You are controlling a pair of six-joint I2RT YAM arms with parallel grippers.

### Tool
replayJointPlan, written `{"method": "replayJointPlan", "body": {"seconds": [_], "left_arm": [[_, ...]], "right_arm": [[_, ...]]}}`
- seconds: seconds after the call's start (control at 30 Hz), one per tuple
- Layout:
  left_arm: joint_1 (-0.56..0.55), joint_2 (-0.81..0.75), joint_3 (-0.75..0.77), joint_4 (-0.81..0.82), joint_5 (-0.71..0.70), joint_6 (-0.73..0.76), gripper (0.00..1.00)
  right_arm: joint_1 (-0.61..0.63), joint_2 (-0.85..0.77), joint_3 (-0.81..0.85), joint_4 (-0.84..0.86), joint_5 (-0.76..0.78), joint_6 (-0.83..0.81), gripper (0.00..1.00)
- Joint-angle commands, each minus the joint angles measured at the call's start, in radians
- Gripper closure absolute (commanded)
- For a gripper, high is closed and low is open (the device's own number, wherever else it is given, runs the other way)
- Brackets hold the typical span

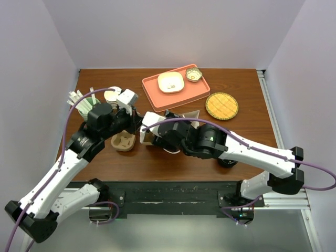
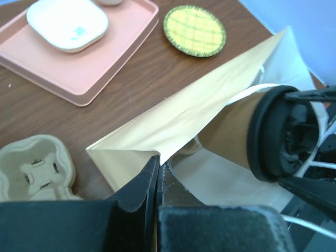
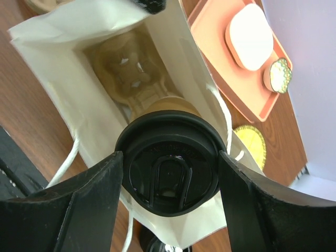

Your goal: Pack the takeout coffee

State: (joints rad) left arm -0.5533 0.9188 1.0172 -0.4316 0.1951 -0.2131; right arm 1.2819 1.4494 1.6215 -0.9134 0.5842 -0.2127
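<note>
Right gripper [image 3: 169,176]: clamped on the takeout coffee [image 3: 167,137], one finger on each side of its black lid.
Takeout coffee: mid-table, brown body partly inside the mouth of the paper bag [image 2: 173,121]; a pulp carrier [image 3: 126,73] lies deep in the bag.
Left gripper [image 2: 158,169]: pinched closed on the bag's rim.
Table [image 1: 247,131]: dark brown wood. Second carrier [image 1: 124,142] just left of the bag; pink tray [image 1: 152,92] with a white dish [image 1: 170,82] and a small bowl [image 1: 193,74] at the far side; yellow woven mat [image 1: 221,105] to its right; paper cups [image 1: 111,96] far left.
Room: pale plain walls [image 1: 173,31] on three sides.
Arms: left reaches far and right; right stretches left across the table.
</note>
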Motion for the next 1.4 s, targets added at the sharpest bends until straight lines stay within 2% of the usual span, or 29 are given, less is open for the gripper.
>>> {"method": "replayJointPlan", "body": {"seconds": [0.0,0.17,0.37,0.57,0.8,1.03,1.37], "left_arm": [[-0.005,-0.092,-0.113,0.183,0.093,-0.022,1.00],[-0.008,-0.132,-0.172,0.200,0.096,-0.019,1.00],[-0.008,-0.133,-0.184,0.203,0.141,0.009,1.00],[-0.007,-0.165,-0.218,0.205,0.125,0.004,1.00],[-0.010,-0.189,-0.236,0.188,0.168,-0.042,0.98],[-0.008,-0.205,-0.232,0.143,0.168,-0.011,0.97],[-0.011,-0.212,-0.243,0.152,0.178,-0.032,0.98]], "right_arm": [[0.004,-0.118,-0.138,0.090,-0.020,0.015,0.49],[0.008,-0.199,-0.279,0.146,-0.029,-0.031,0.50],[0.022,-0.185,-0.272,0.123,-0.017,-0.088,0.49],[0.034,-0.167,-0.339,0.176,-0.014,-0.143,0.49],[0.051,-0.116,-0.342,0.217,-0.004,-0.151,0.49],[0.051,-0.066,-0.347,0.289,0.008,-0.180,0.49],[0.042,-0.037,-0.373,0.277,0.026,-0.206,0.47]]}}
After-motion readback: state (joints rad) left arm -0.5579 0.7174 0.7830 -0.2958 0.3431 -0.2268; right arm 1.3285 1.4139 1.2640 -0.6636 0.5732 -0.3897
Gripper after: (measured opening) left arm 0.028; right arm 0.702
